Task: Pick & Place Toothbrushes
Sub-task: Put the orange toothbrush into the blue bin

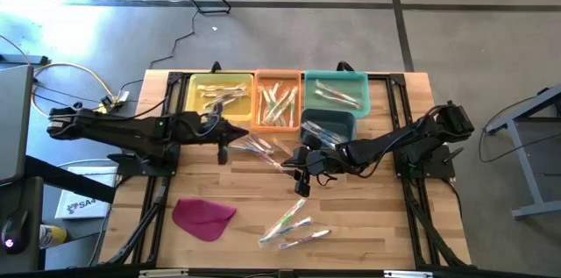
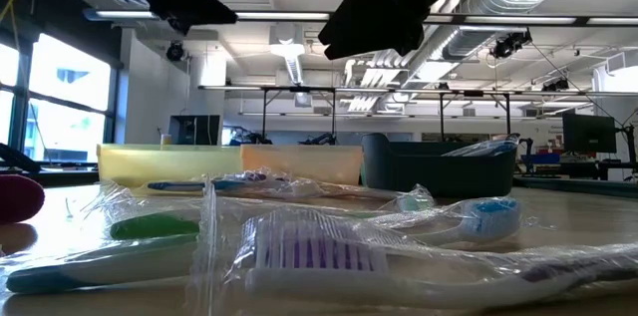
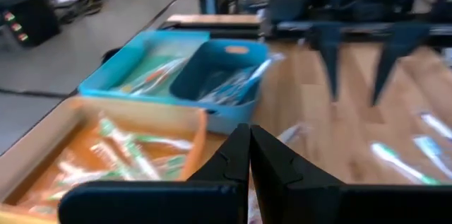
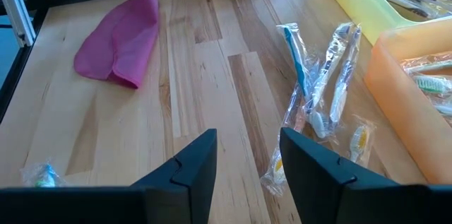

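Wrapped toothbrushes lie flat on the wooden table in two loose groups, one in the middle [image 1: 263, 148] and one near the front edge [image 1: 294, 228]. More lie in the yellow bin [image 1: 219, 94], the orange bin [image 1: 277, 98] and the teal bin [image 1: 336, 92]. My left gripper [image 1: 230, 133] hovers by the yellow and orange bins, shut [image 3: 248, 155], with nothing in it. My right gripper [image 1: 301, 166] hangs open [image 4: 247, 160] above bare table beside the middle group [image 4: 318, 90].
A dark teal bin [image 1: 329, 124] with wrapped brushes stands in front of the teal one. A magenta cloth piece [image 1: 203, 217] lies at the front left. The bins line the table's far edge; bare wood lies between the two groups.
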Tool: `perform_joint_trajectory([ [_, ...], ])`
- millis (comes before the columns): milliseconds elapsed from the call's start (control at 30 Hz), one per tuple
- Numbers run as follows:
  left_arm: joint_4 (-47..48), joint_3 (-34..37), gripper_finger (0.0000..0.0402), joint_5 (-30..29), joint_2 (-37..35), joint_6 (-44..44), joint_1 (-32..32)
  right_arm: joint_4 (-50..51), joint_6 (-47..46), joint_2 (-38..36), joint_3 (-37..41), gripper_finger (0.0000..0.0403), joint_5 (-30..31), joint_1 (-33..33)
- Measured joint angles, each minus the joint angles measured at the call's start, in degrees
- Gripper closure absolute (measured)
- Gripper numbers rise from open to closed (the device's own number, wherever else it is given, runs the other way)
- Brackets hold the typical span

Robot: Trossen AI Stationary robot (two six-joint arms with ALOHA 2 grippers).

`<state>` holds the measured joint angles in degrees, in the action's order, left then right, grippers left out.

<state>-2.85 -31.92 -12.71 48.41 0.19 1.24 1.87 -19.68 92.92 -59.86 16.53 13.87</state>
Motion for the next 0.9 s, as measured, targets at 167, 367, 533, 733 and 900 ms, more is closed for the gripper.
perform_joint_trajectory([
  [167,-0.64,1.17,0.0394,0.02,-2.33,0.19,4.17,0.0,0.0,0.0,0.0,0.0255,0.0,0.0],
  [367,-5.09,7.0,0.0394,-0.31,-5.16,-0.69,7.79,-0.01,0.0,0.0,0.0,0.0255,0.55,0.0],
  [533,-11.56,12.55,0.0394,-0.42,-6.34,0.51,9.67,-0.02,0.02,0.0,0.0,0.0255,2.87,-0.13],
  [733,-13.68,16.63,0.0394,-0.48,-7.86,1.09,10.11,-0.87,0.01,0.0,0.0,0.0255,3.02,-0.84],
  [900,-13.79,17.35,0.0394,-0.5,-8.66,1.67,10.07,-2.52,0.01,0.0,0.0,0.0255,3.04,-1.33],
])
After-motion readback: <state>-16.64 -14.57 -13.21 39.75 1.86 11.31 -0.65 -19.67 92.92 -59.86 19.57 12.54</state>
